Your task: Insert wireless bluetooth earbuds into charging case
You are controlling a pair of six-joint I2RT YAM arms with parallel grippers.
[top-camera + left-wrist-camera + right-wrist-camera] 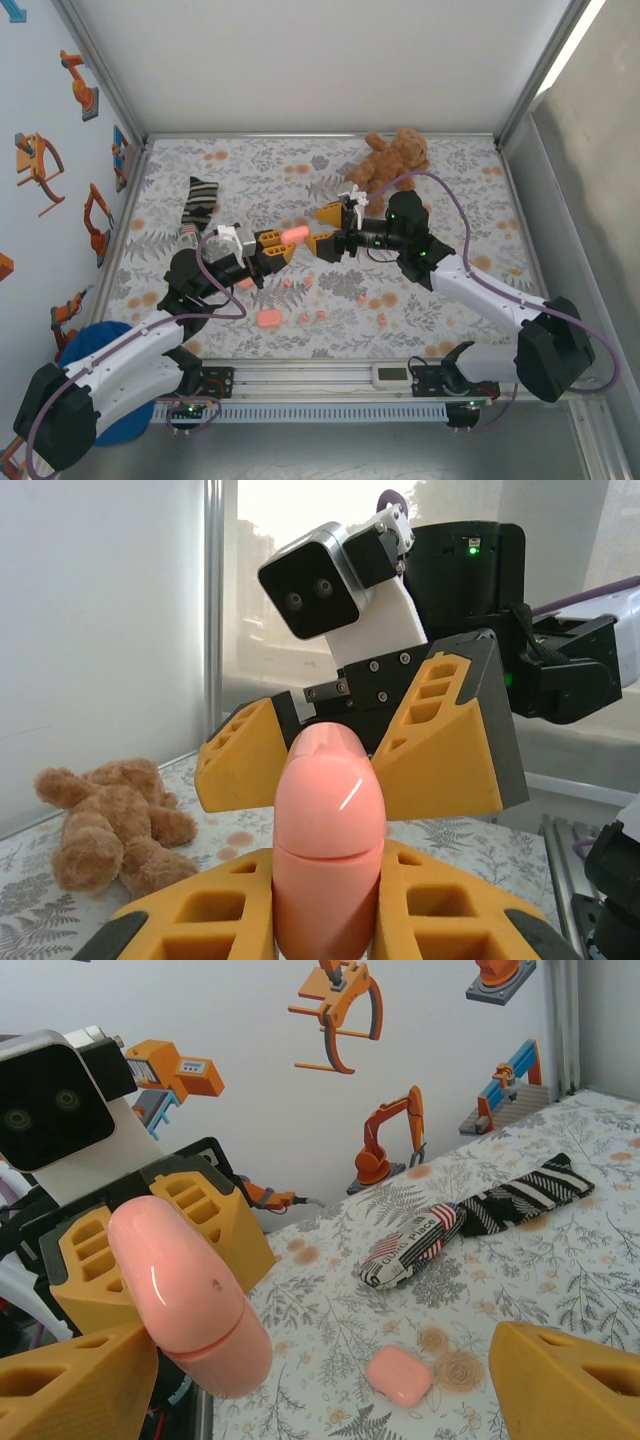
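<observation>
Earbuds (305,318), tiny salmon-pink plastic nubs, lot of roughly six: location?

Loose on the grey floral cloth (450,180), scattered toward the near edge between the two arms. None held, none cased.

Charging case?

Glossy salmon-pink oval plastic charging case (328,810), raised off the cloth. Left gripper (272,246) pinches one end, fingers pressed against either flank. A seam rings the shell, which looks shut; which part is the lid I cannot tell. A second pink case (269,318) lies flat among the nubs.

Right gripper?

Right gripper (328,230): fingers spread wide, holding nothing. They flank the free end of the held case, one on each side. Whether either touches it I cannot tell.

Governing relation for the next move?

The held case lies straight ahead of the right gripper, its long axis on the line from one gripper to the other, free end foremost. The right arm is the unladen one and nearest that end, so in my judgement it takes hold there to open the shell. The nubs sit below both grippers, about equally near each arm.

Other stock?

Brown plush teddy bear (390,160) at the far side; black-and-white striped sock (197,205) far left. Both are well apart from the work.
</observation>
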